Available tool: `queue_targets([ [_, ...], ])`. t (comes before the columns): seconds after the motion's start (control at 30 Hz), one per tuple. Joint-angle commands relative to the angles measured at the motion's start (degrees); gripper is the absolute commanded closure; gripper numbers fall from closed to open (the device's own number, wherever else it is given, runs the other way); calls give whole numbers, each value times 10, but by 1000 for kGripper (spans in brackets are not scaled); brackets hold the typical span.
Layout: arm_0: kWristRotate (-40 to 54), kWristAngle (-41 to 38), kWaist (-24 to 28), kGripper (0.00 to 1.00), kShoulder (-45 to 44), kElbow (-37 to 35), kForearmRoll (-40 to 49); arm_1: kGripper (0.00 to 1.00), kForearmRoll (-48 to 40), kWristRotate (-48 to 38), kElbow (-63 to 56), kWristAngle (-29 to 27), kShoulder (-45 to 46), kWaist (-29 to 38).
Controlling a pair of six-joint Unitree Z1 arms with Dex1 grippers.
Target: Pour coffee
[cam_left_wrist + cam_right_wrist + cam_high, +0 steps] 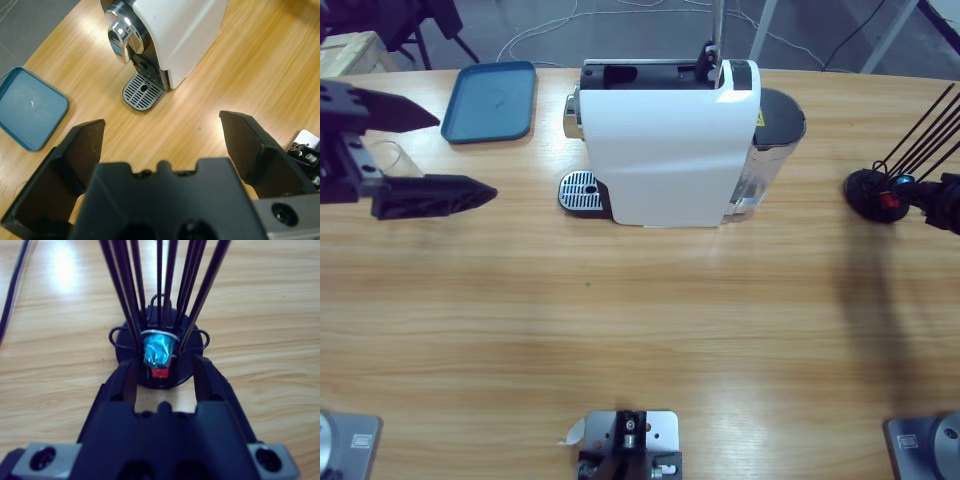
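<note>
While the white capsule coffee machine point(670, 140) stands at upper centre with its drip grille point(582, 192) bare, nothing is brewed. The left gripper point(440, 155), jaws wide apart, hangs at far left by a clear glass point(392, 160). At far right, the right gripper point(161, 371), jaws parted, faces a blue capsule point(159, 351) in the wire rack point(878, 192); judged early.

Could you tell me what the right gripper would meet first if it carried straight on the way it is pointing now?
Most likely the blue coffee capsule low in the black wire capsule holder, dead ahead of the open right gripper. Depth is uncertain.
</note>
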State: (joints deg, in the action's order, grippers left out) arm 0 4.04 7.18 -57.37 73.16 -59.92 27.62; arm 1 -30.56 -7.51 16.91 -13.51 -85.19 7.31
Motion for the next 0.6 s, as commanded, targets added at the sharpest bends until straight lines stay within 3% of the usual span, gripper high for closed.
queue_targets([
  [0.03, -6, 8, -5, 0, 23, 4, -7, 574, -16, 9, -12, 10, -27, -10],
  [0.37, -6, 9, -5, 0, 25, 6, -7, 586, -39, 9, -13, 14, -51, -12],
  [0.43, -6, 9, -5, 0, 26, 5, -7, 796, -42, 10, -13, 15, -51, -14],
  [0.5, -6, 9, -5, 0, 26, 5, -7, 821, -46, 10, -13, 17, -53, -14],
  [0.53, -6, 9, -5, 0, 26, 5, -7, 973, -48, 12, -13, 17, -53, -14],
  [0.6, -6, 9, -5, 0, 26, 6, -7, 1000, -51, 13, -14, 20, -56, -14],
])
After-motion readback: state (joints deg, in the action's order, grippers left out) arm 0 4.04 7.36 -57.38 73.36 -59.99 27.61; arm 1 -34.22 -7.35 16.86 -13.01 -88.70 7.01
